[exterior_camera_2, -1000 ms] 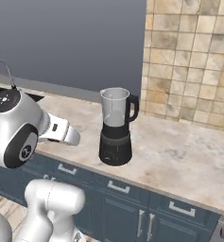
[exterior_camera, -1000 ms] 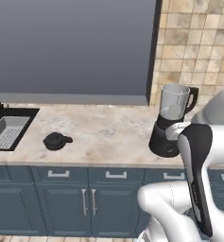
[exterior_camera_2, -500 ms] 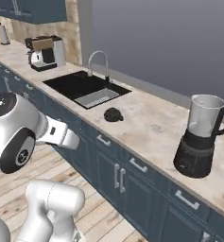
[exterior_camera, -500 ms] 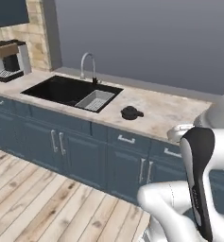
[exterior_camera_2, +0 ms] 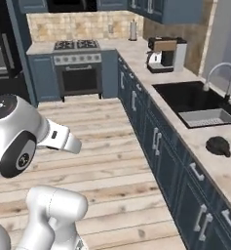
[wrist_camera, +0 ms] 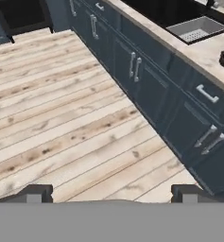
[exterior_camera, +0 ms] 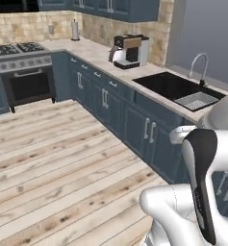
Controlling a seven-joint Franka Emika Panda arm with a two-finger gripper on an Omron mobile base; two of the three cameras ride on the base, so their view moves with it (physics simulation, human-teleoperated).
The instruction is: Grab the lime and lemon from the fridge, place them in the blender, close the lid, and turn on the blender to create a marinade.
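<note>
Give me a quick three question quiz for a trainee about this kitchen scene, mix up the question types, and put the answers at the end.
1. True or false: the lid lies on the counter beside the sink.
2. Multiple choice: what stands on the counter between the stove and the sink? A) a toaster B) a coffee machine C) a kettle
3. Fill in: in the hand view, the gripper has its fingers spread ____ over the wooden floor.

Key: 1 true; 2 B; 3 open, holding nothing.
</note>
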